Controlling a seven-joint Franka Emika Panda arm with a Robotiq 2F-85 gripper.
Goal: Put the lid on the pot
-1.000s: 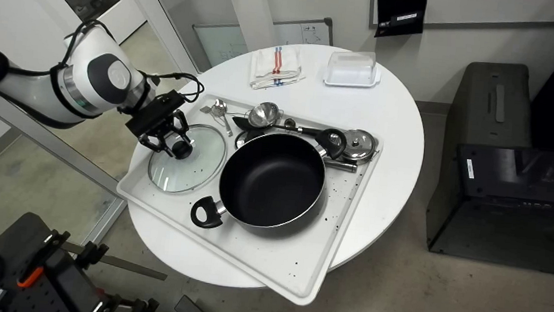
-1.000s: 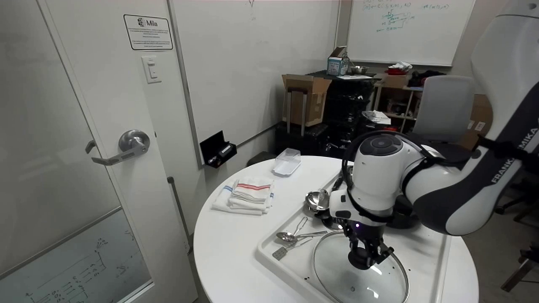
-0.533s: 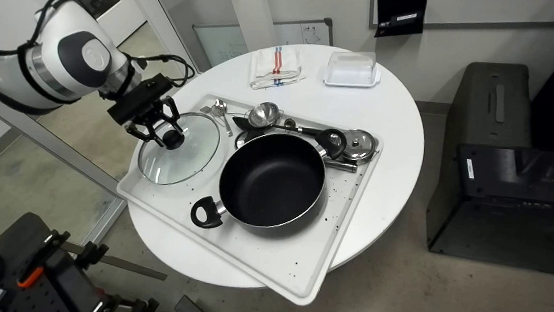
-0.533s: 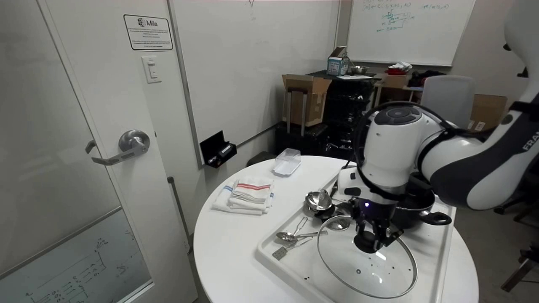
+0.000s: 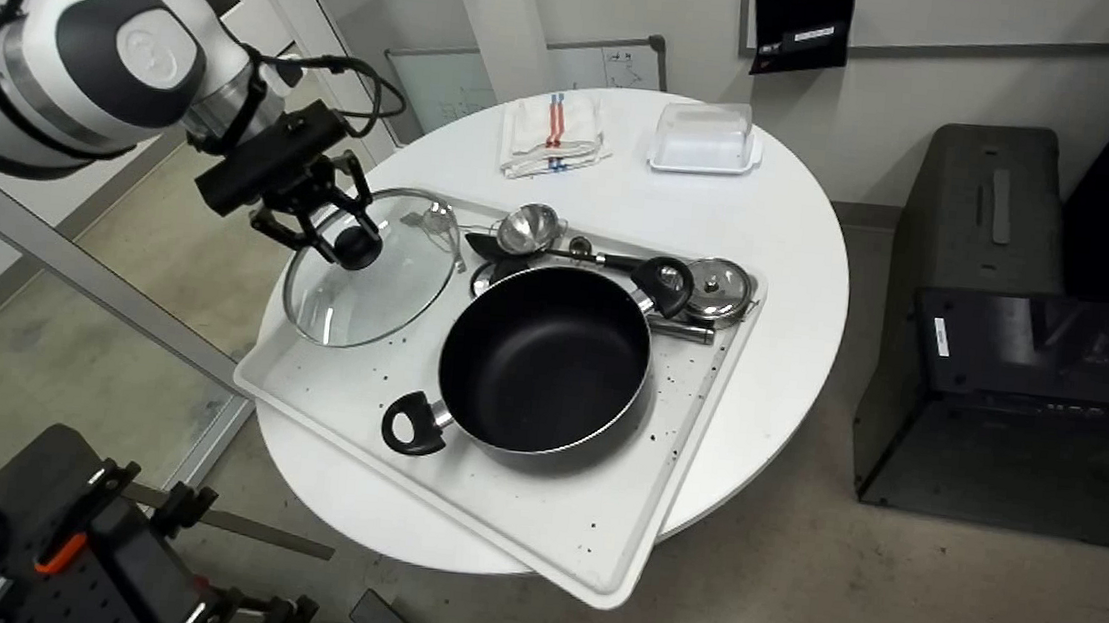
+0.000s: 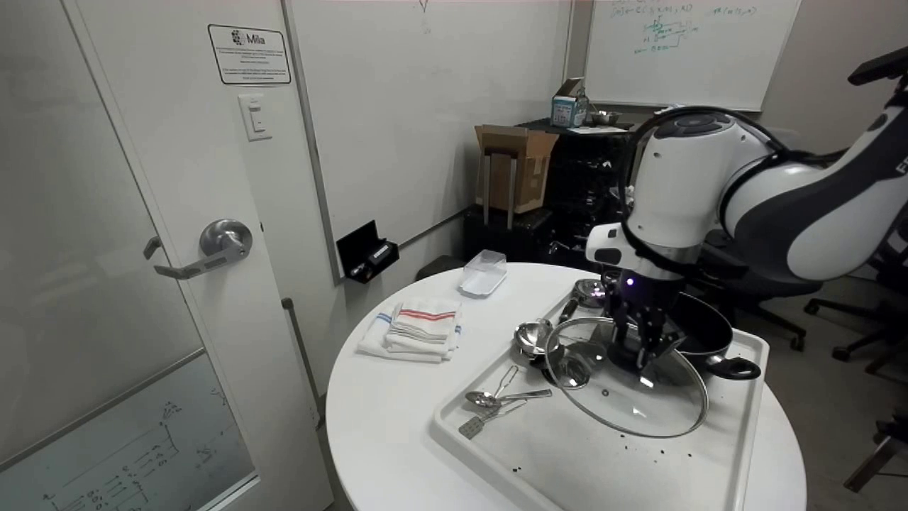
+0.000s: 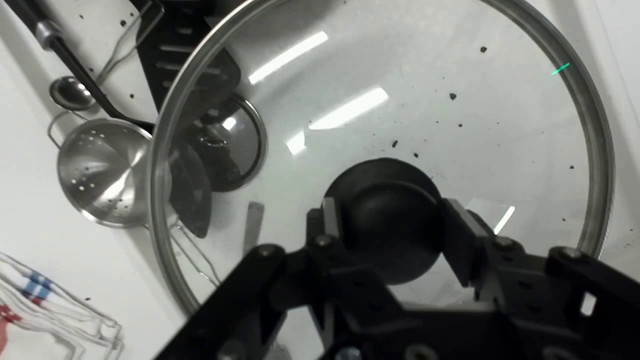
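The lid (image 5: 386,287) is clear glass with a metal rim and a dark knob. My gripper (image 5: 346,239) is shut on that knob, a finger on each side, as the wrist view (image 7: 387,225) shows. The lid hangs above the left part of the white tray (image 5: 487,511), slightly tilted; it also shows in an exterior view (image 6: 610,408). The black pot (image 5: 550,361) stands uncovered on the tray, to the right of the lid. Part of the pot also shows behind my gripper in an exterior view (image 6: 706,323). I cannot make out the pot in the wrist view.
A metal strainer (image 5: 528,230), a small lidded metal pot (image 5: 717,291) and black utensils lie along the tray's back edge. Metal spoons (image 6: 484,399) lie at a tray corner. Folded towels (image 5: 555,136) and a clear box (image 5: 705,139) stand on the round table.
My gripper has risen with the lid, lifting it off the tray and shifting it towards the tray's back. The pot has not moved.
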